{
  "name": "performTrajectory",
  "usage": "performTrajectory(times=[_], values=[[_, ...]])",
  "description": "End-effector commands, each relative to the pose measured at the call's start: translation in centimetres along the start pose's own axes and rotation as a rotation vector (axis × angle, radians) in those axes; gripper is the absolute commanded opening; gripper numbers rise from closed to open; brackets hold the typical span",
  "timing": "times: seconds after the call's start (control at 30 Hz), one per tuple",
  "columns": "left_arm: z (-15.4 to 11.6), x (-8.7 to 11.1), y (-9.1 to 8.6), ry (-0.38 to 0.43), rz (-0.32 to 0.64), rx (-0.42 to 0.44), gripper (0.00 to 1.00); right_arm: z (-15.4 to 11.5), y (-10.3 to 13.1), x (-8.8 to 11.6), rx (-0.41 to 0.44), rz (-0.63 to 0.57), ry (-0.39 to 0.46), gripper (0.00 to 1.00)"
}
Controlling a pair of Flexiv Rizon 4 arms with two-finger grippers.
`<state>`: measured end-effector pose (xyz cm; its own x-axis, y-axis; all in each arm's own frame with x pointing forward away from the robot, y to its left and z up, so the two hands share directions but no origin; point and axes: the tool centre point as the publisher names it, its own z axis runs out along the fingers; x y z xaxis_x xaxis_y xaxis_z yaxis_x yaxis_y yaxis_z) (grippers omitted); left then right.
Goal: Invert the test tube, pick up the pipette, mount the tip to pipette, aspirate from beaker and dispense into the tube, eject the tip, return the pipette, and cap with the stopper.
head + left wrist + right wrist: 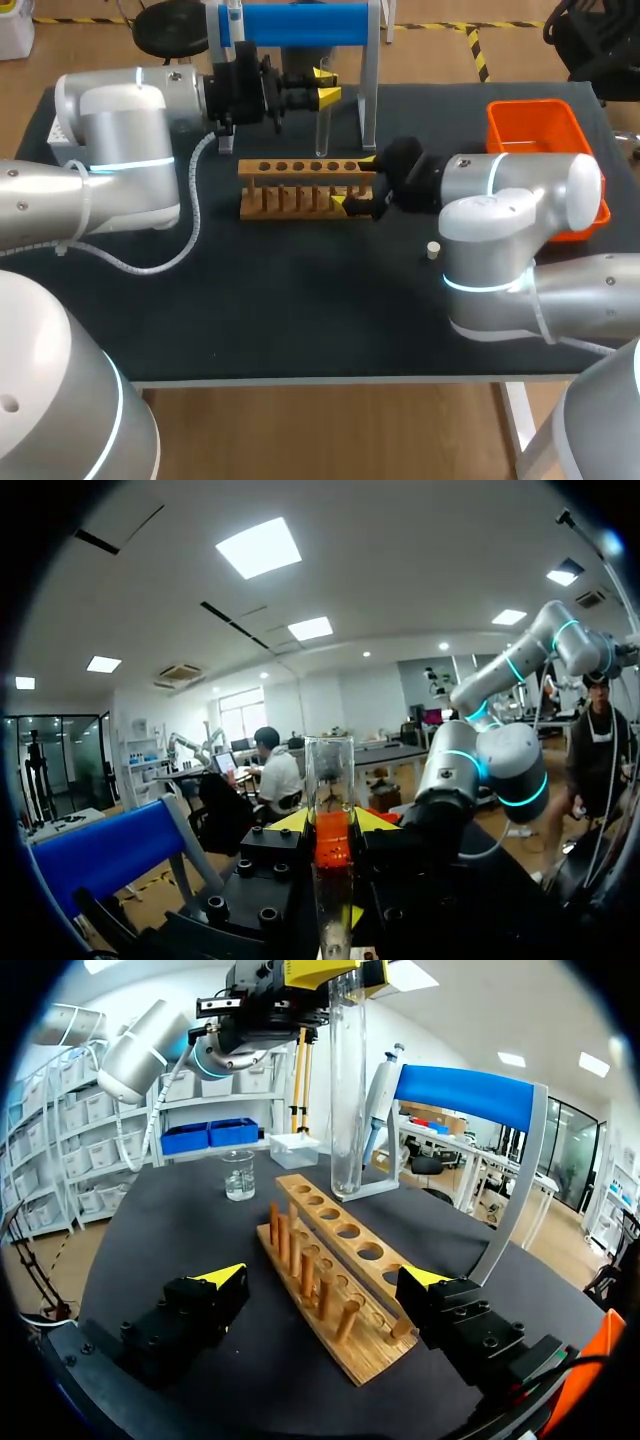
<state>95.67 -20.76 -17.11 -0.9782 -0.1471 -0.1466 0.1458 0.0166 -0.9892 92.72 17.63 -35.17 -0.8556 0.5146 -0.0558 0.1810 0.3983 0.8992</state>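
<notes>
**Tube held up in the left claw, right claw wide around the rack end**

In the head view, your left gripper (pixel 325 86) holds the glass tube (pixel 322 135) upright just behind the wooden rack (pixel 300 188). Your right gripper (pixel 354 182) stands at the rack's right end, and the stopper (pixel 433 250) lies apart on the table. In the left wrist view, both fingers press the tube from two sides, so the grip is closed on it. In the right wrist view, the right claw is wide open with one finger on each side of the rack, seemingly not touching it. The beaker (pixel 238 1175) and the pipette (pixel 380 1090) wait behind. I think the smooth glass can slip or swing when you turn it and hit the rack. An unheld rack can also shift.
</notes>
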Motion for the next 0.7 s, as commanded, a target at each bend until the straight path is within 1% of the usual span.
performTrajectory(times=[0.03,0.7], values=[[0.2,-0.4,0.5,0.006,-0.007,0.003,0.00,0.0,0.0,-0.1,0.003,0.000,0.004,1.00],[0.1,-0.9,2.5,-0.003,-0.062,0.012,0.00,0.0,0.0,-0.1,0.003,0.000,0.004,1.00]])
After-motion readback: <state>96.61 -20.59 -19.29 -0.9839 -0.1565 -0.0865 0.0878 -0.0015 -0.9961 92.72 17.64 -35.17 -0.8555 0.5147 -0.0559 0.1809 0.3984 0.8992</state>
